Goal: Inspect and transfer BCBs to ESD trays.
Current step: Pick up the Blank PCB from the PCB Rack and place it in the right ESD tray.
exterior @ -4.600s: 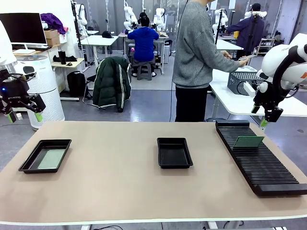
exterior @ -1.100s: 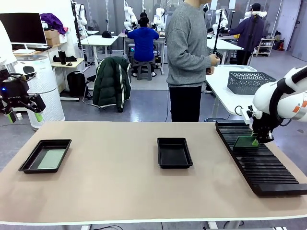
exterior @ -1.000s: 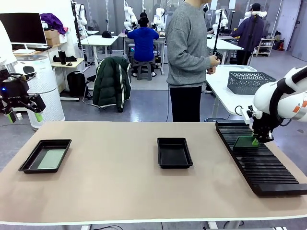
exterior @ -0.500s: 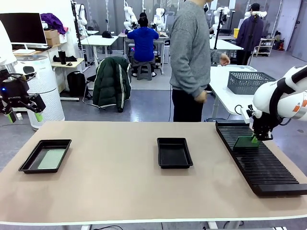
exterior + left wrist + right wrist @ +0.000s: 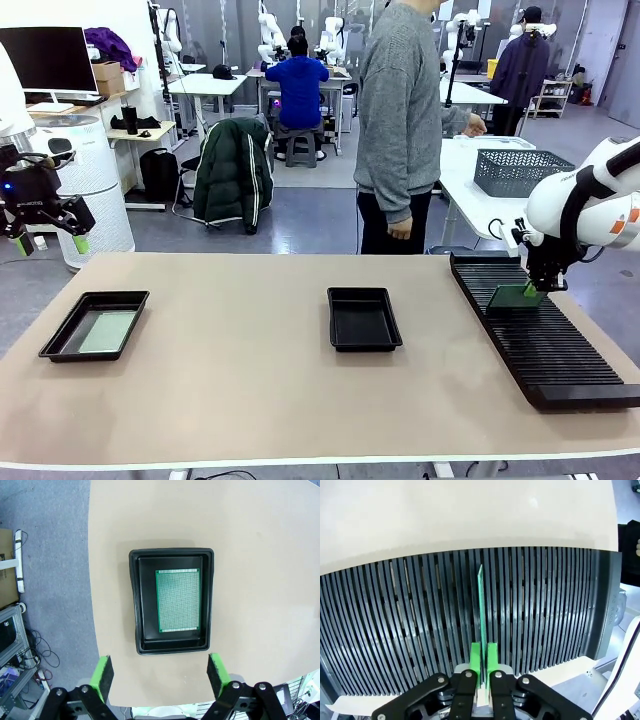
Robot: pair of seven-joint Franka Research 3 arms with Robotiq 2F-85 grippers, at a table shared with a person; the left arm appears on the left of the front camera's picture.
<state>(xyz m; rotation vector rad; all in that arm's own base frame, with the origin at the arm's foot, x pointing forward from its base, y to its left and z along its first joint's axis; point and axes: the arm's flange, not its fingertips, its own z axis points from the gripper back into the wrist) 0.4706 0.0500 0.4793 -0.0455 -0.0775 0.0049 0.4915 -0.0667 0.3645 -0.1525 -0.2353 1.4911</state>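
Observation:
A green BCB point(image 5: 515, 297) stands on edge in the long black slotted rack point(image 5: 550, 345) at the table's right. My right gripper point(image 5: 541, 288) is shut on its near end; in the right wrist view the green pads point(image 5: 475, 661) pinch the thin board point(image 5: 482, 605) edge-on. A second BCB point(image 5: 178, 600) lies flat in the left ESD tray point(image 5: 63, 340), which the left wrist view shows from above as a black tray point(image 5: 135, 600). My left gripper point(image 5: 46, 243) hangs open high over the table's left end, its pads point(image 5: 103, 675) wide apart. The middle ESD tray point(image 5: 364, 341) holds nothing.
A person in a grey sweater point(image 5: 398, 110) stands at the far side of the table, hand hanging down. A grey basket point(image 5: 520, 170) sits on a white table behind the rack. Bare tan tabletop point(image 5: 240, 380) lies between the trays.
My right gripper's fingers came down and closed onto the board in the rack. The person turned and lowered an arm. My left arm has not moved.

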